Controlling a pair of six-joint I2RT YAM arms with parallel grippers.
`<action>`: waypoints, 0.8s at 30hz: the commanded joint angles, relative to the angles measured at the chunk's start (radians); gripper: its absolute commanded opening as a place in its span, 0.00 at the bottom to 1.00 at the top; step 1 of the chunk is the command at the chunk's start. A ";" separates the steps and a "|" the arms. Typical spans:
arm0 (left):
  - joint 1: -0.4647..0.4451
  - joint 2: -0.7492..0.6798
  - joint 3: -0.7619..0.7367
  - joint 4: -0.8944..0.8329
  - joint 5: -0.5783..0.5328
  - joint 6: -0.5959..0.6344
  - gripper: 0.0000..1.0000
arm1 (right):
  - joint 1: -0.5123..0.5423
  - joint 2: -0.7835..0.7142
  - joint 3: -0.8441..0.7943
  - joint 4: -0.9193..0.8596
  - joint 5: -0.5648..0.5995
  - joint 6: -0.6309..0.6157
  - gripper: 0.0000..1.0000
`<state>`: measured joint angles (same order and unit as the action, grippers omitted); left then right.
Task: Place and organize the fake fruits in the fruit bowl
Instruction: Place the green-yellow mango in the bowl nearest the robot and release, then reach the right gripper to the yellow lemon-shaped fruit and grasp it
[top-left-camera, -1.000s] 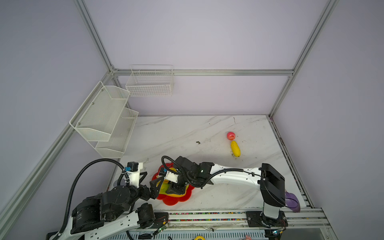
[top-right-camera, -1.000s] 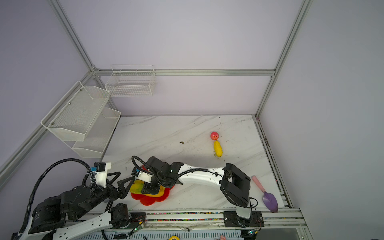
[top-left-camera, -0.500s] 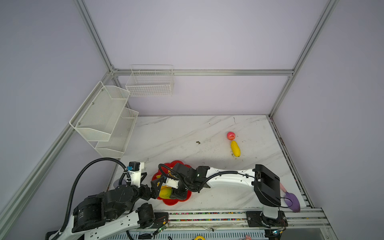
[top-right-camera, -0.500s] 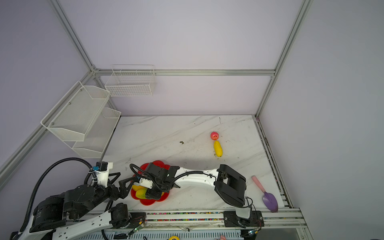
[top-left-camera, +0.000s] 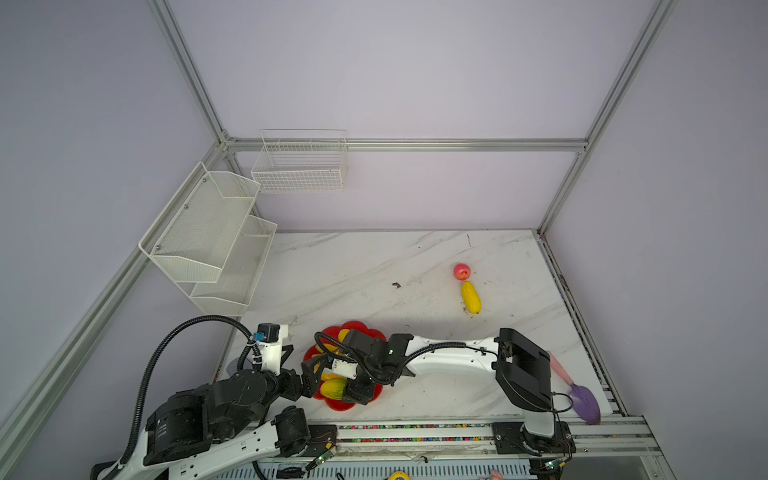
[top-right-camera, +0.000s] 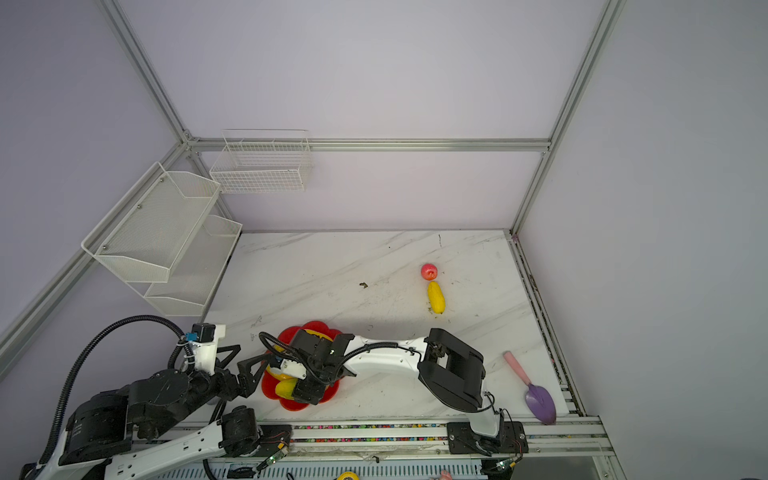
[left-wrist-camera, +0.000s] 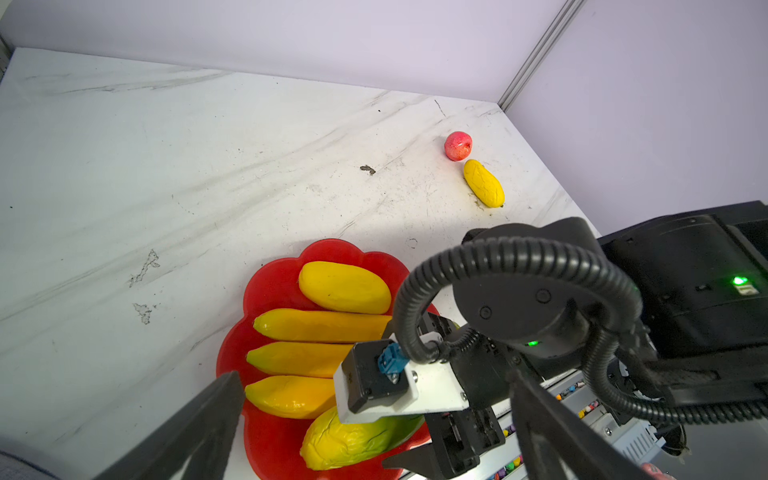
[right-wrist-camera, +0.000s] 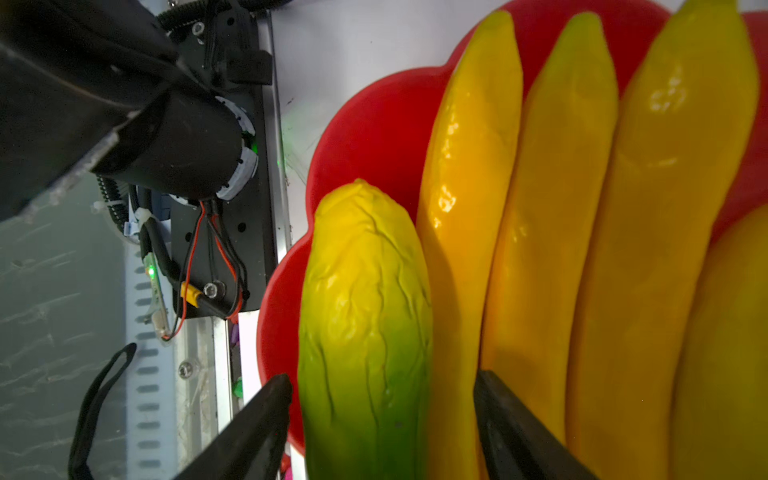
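The red flower-shaped fruit bowl (top-left-camera: 356, 326) (left-wrist-camera: 274, 286) sits near the table's front left. In it lie a yellow mango (left-wrist-camera: 345, 286), three bananas (left-wrist-camera: 316, 326) (right-wrist-camera: 552, 249) and a green-yellow mango (right-wrist-camera: 365, 311) (top-left-camera: 332, 387) at the front rim. My right gripper (right-wrist-camera: 382, 376) (top-left-camera: 353, 390) is open astride the green-yellow mango, with a gap showing at one finger (right-wrist-camera: 257, 424). Just left of the bowl, my left gripper (left-wrist-camera: 374, 376) (top-left-camera: 299, 365) stands wide open and holds nothing. A pink-red apple (top-left-camera: 461, 271) and another yellow mango (top-left-camera: 471, 296) lie far right on the table.
White wire baskets hang on the left wall (top-left-camera: 208, 232) and the back wall (top-left-camera: 301, 166). A purple trowel with a pink handle (top-left-camera: 582, 399) lies at the front right corner. A metal rail (top-left-camera: 415, 428) runs along the front edge. A small dark scrap (top-left-camera: 396, 285) lies mid-table.
My right gripper came down toward the bowl's front rim with the green-yellow mango and opened its jaws; the mango now lies in the bowl. The left arm has barely moved.
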<state>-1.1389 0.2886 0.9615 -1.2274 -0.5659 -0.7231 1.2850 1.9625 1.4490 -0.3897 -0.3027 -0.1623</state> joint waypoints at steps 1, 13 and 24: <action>0.006 -0.003 0.077 0.013 -0.020 -0.009 1.00 | 0.002 -0.076 0.031 -0.001 0.002 -0.012 0.76; 0.006 -0.012 0.070 0.079 -0.035 0.048 1.00 | -0.243 -0.282 -0.095 0.052 0.185 0.202 0.83; 0.008 0.272 -0.101 0.544 0.189 0.242 1.00 | -0.768 -0.427 -0.367 0.147 0.464 0.445 0.87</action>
<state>-1.1362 0.4911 0.9024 -0.9096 -0.4843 -0.5797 0.5533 1.5810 1.1088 -0.2726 0.0734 0.2249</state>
